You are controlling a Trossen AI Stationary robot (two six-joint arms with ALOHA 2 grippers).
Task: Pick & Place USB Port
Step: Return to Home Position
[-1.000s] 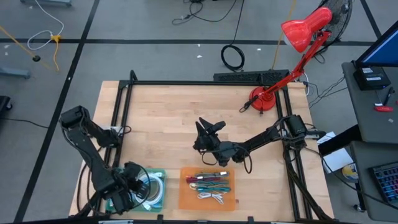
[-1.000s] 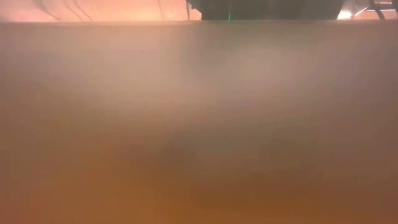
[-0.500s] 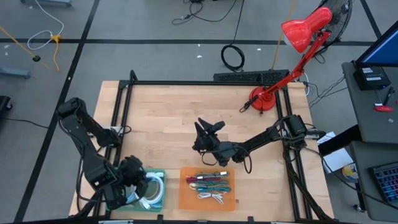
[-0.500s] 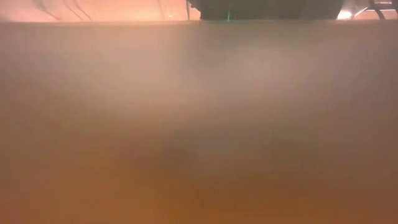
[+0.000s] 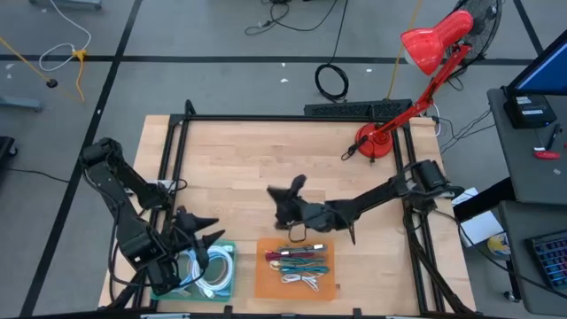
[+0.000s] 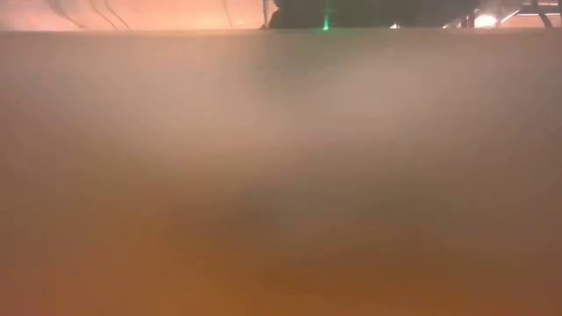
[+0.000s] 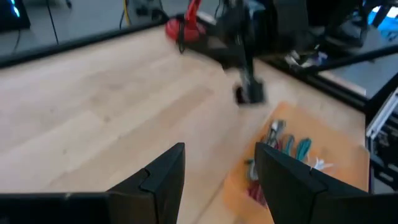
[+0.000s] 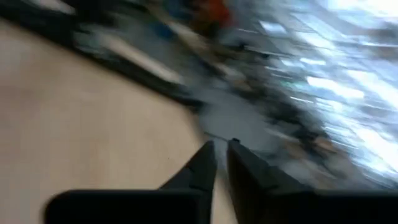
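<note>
Left gripper [image 5: 213, 229], fingers apart, hangs just beside the green bin [image 5: 229, 248] holding the white cable [image 5: 217, 270], right gripper [image 8: 222, 144] all but closed near the cables [image 5: 297, 259] in the orange bin [image 5: 266, 288]: I judge both should rise clear before retracting.

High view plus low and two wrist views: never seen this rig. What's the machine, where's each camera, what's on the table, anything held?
It is a two-armed robot at a wooden table. Each dark arm ends in a two-finger gripper. The high view looks straight down on everything. Each wrist view rides on one arm and looks out past that arm's own fingers. The low view sits at table height, but here it shows only an orange blur.

Near the table's bottom edge in the high view lie a green bin holding a coiled white cable and an orange bin holding several coloured cables. A red desk lamp stands at the far right corner.

The left gripper is open and empty, by the green bin. The right gripper is shut on nothing, over mid-table.
</note>
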